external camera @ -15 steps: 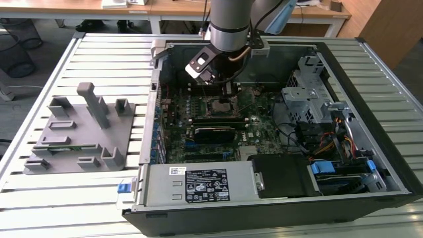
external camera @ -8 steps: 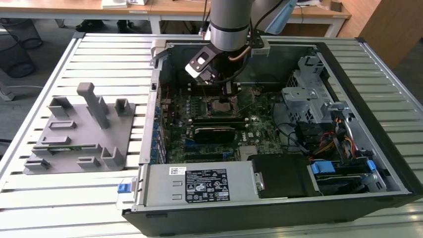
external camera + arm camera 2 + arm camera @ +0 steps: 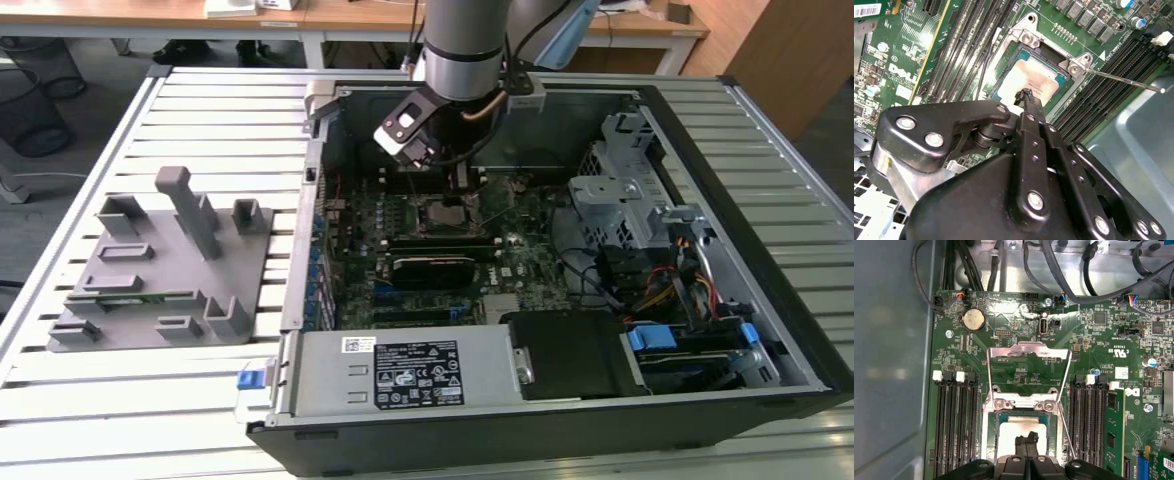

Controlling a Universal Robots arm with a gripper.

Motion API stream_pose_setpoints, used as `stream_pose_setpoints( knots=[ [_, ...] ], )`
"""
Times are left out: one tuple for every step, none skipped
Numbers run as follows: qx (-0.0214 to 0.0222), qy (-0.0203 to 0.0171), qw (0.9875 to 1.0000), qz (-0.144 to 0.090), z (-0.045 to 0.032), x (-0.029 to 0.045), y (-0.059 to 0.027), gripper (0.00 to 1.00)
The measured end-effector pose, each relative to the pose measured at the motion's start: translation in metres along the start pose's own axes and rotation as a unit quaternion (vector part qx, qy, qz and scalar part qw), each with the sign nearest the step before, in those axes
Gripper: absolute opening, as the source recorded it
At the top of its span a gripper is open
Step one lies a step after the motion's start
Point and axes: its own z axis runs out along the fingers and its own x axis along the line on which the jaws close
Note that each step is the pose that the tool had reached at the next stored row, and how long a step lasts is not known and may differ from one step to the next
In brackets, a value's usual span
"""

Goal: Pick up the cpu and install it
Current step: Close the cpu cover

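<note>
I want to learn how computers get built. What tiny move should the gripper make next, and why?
Probably a small lift straight up. The cpu already looks seated flat, the frame is flipped open, and the shut gripper hangs right over the cpu, so it would likely block the frame from closing.

Dull pale metal tops the cpu (image 3: 1036, 80), beside a shiny metal bracket (image 3: 1026, 36).

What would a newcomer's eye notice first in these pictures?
The open computer case on the slatted table, with the robot arm reaching into it. In the second wrist view the claw hangs shut over the silvery cpu, which lies in its socket.
</note>
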Motion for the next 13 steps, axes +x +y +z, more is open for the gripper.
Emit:
stream_pose_setpoints(
  knots=[
    [0.0000,0.0000,1.0000,0.000,-0.0003,0.0000,0.0000,0.11],
    [0.0000,-0.0001,1.0000,0.000,-0.0005,0.0000,0.0001,0.11],
    [-0.0001,-0.0001,1.0000,0.000,-0.0006,0.0000,0.0000,0.11],
    [0.0000,-0.0003,1.0000,0.000,-0.0008,0.0000,0.0000,0.11],
    [0.0000,-0.0005,1.0000,0.000,-0.0010,0.0000,0.0000,0.11],
    [0.0000,-0.0007,1.0000,0.000,-0.0012,0.0001,0.0000,0.11],
    [0.0000,-0.0008,1.0000,0.000,-0.0014,0.0001,0.0001,0.11],
    [0.0001,-0.0010,1.0000,0.000,-0.0017,0.0001,0.0000,0.11],
    [0.0000,-0.0010,1.0000,0.000,-0.0019,0.0001,0.0001,0.11],
    [0.0000,-0.0010,1.0000,0.000,-0.0022,0.0001,0.0001,0.11],
    [0.0000,-0.0010,1.0000,0.000,-0.0024,0.0001,0.0001,0.11],
    [0.0000,-0.0010,1.0000,0.000,-0.0025,0.0001,0.0001,0.11],
    [0.0000,-0.0010,1.0000,0.000,-0.0027,0.0001,0.0001,0.11]
  ],
)
